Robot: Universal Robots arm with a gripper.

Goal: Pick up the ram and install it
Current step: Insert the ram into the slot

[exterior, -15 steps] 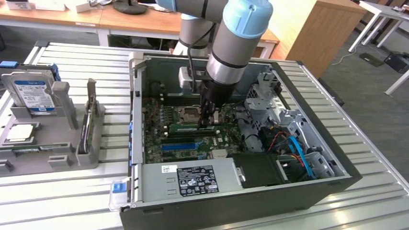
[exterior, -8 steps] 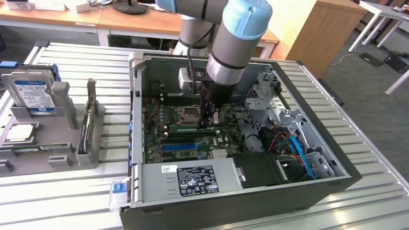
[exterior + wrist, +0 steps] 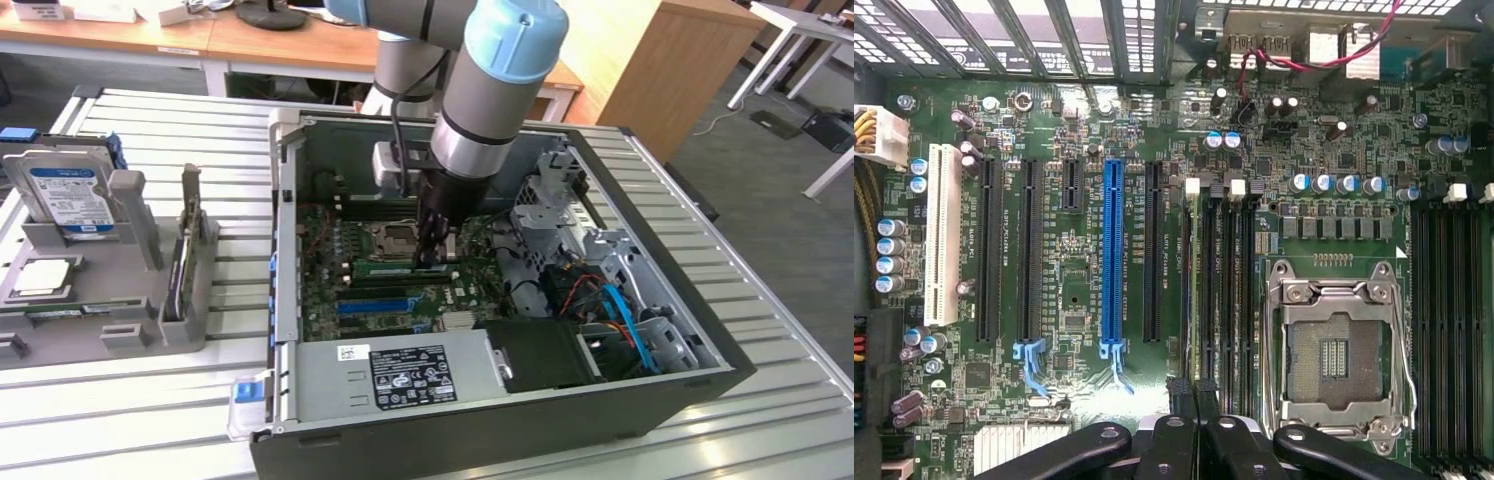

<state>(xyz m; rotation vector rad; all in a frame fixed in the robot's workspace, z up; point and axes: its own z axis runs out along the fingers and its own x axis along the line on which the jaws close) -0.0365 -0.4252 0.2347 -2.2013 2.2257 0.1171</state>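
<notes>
The robot arm [image 3: 467, 100] reaches down from the top centre of the exterior view into the open computer case [image 3: 284, 200], which fills the middle of the frame. Its gripper [image 3: 430, 262] [image 3: 1197, 395] stands upright over the motherboard [image 3: 334, 295] [image 3: 1074, 300]. The two dark fingers [image 3: 1176, 400] are drawn together with barely a seam between them. The ram [image 3: 384, 268] [image 3: 1202, 290] stands on edge in a memory slot just below the CPU socket [image 3: 396, 238] [image 3: 1334, 350] in the exterior view. It runs toward the exterior view's left from the fingertips, which sit at one end of it. Whether they pinch its edge or only bear on it cannot be told. In the wrist view the ram is a thin green strip between the black slots beside the socket, with the long blue slot [image 3: 1113, 260] [image 3: 380, 303] farther off. At the exterior view's left, a blue-labelled hard drive [image 3: 67, 195] stands in a grey holder [image 3: 127, 195] on the slatted table [image 3: 147, 400]. The power supply [image 3: 400, 375] lies at the case's lower edge.
</notes>
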